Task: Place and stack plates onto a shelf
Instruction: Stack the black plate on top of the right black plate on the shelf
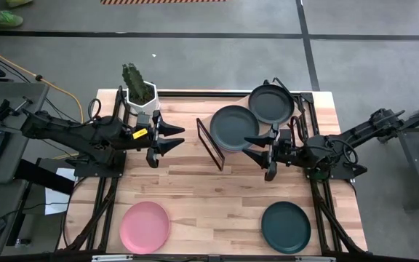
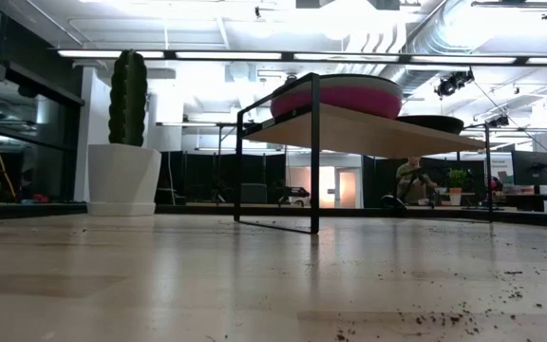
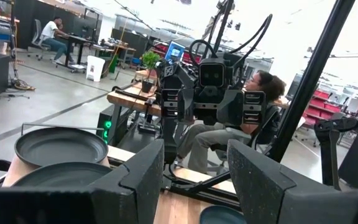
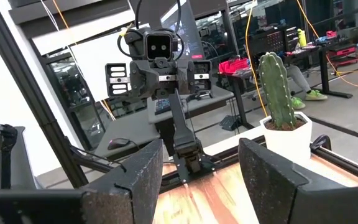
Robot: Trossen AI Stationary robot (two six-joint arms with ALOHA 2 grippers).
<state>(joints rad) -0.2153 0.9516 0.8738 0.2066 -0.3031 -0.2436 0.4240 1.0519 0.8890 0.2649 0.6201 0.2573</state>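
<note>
Overhead view straight down, low view level across the tabletop, wrist views facing each other, all but the right wrist view sharing the shelf (image 1: 264, 131).

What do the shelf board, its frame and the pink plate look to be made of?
Shelf board: light wood by its pale tan face and edge, unglossy finish.
Frame: thin black rod, probably painted metal wire, judging by the slim straight legs.
Pink plate: even colour, no glare, so matte; plastic or glazed ceramic, the look leaves that open.
</note>
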